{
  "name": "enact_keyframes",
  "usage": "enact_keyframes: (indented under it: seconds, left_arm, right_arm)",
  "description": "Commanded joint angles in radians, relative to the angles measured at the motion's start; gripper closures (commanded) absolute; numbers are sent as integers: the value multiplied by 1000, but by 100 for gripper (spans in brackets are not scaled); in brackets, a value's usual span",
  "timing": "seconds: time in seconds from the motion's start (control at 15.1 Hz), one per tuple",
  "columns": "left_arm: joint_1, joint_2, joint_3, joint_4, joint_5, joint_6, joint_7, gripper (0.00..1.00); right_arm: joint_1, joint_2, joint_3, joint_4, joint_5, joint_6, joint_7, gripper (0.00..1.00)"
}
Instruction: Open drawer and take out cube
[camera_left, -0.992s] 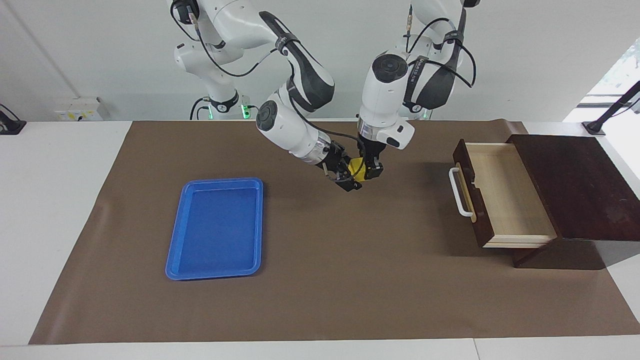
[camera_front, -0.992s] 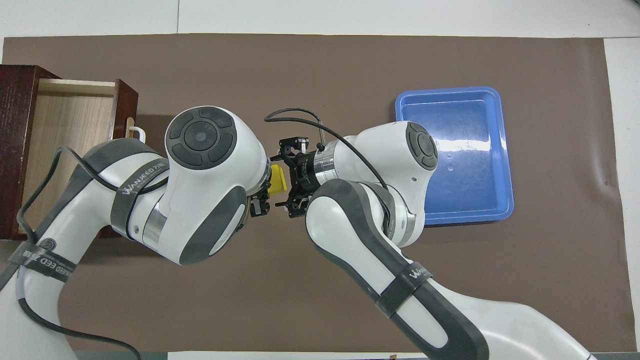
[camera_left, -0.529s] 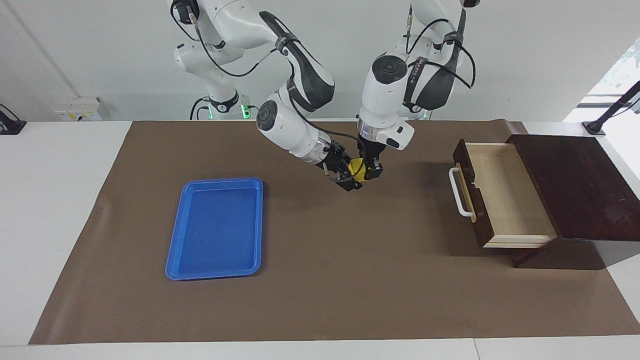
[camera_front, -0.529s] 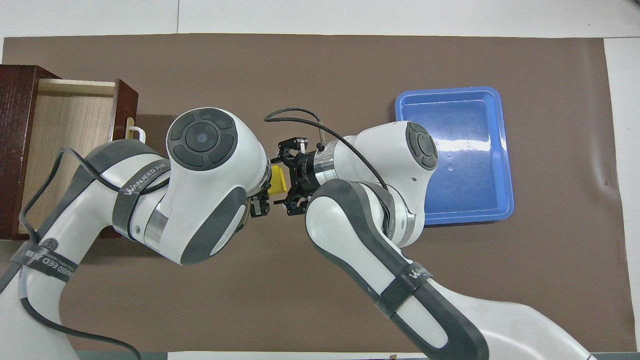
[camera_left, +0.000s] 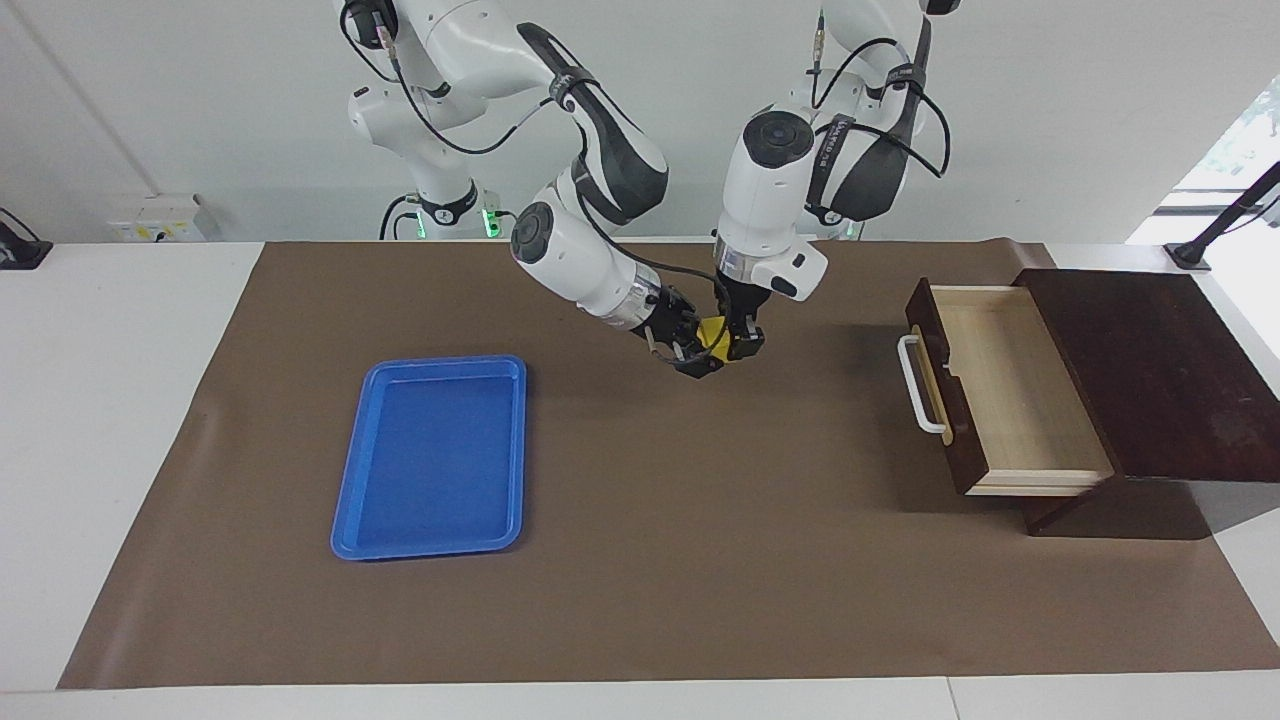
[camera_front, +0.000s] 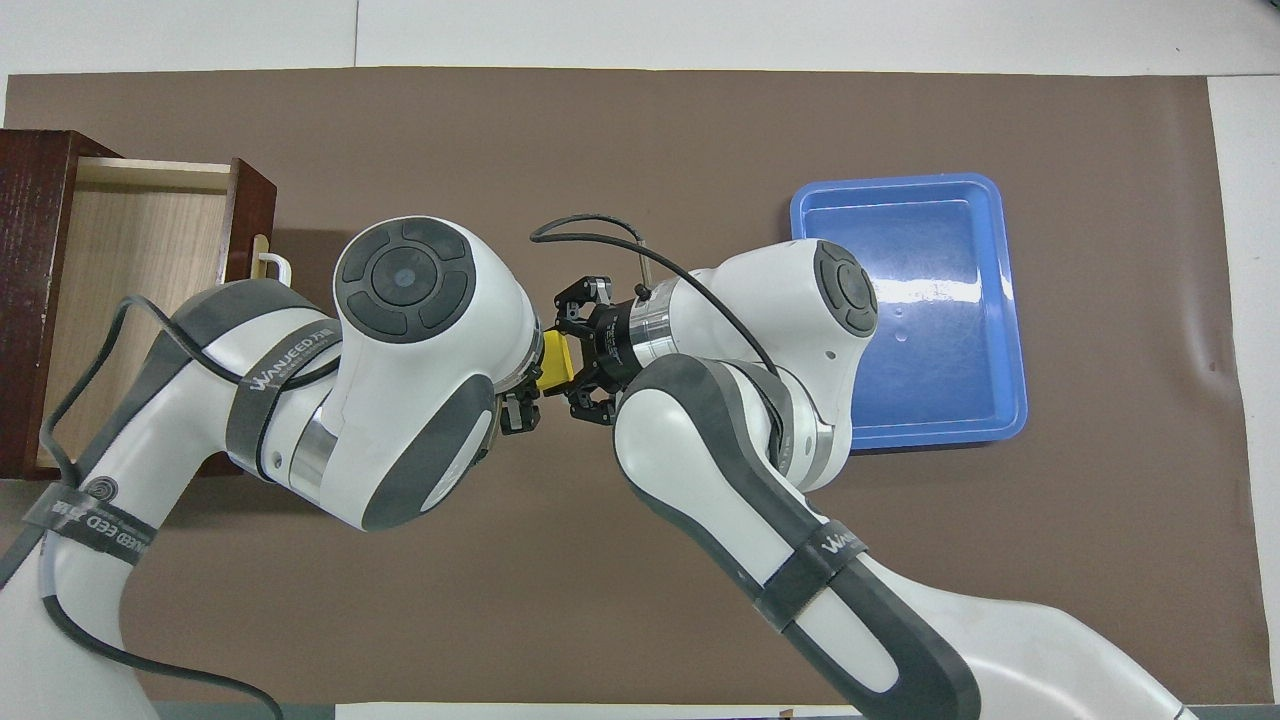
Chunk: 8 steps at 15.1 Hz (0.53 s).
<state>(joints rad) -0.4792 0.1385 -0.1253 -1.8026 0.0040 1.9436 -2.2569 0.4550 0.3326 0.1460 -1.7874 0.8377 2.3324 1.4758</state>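
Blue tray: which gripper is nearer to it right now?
Right. The right gripper is up over the mat between the blue tray and the drawer, at the cube. The left gripper, shut on the cube, hangs on the cube's drawer side.

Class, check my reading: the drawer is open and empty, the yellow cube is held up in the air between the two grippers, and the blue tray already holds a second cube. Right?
One error: the blue tray is empty, as the facing view shows. The drawer is open and empty, and the cube is up between the left gripper and the right gripper.

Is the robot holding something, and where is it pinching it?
Yes: the left claw holds the yellow cube by its sides, up over the brown mat. The right claw has closed in around it too.
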Motion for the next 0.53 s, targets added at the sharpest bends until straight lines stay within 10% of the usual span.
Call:
enact_keyframes:
  seconds: [0.0,0.2,0.26,0.33,0.4,0.46]
  left_arm:
    - [-16,-14,18,-20,-15,12,-3,100]
    - [-33,-16,18,-20,-15,12,8,94]
    - [-33,-16,18,-20,-13,12,14,70]
    - [-33,-14,18,-17,-13,14,25,23]
    - [-35,-13,18,-14,-10,11,28,0]
    - [-33,-11,18,-9,-9,9,28,0]
  right_arm:
    - [-16,13,4,33,11,-21,-35,100]
    - [-16,14,4,39,11,-22,-35,100]
    - [-16,14,4,39,11,-21,-35,100]
    - [-16,14,4,39,11,-22,-37,100]
    - [-16,14,4,39,11,-22,-37,100]
    - [-16,14,4,39,9,-22,-37,100]
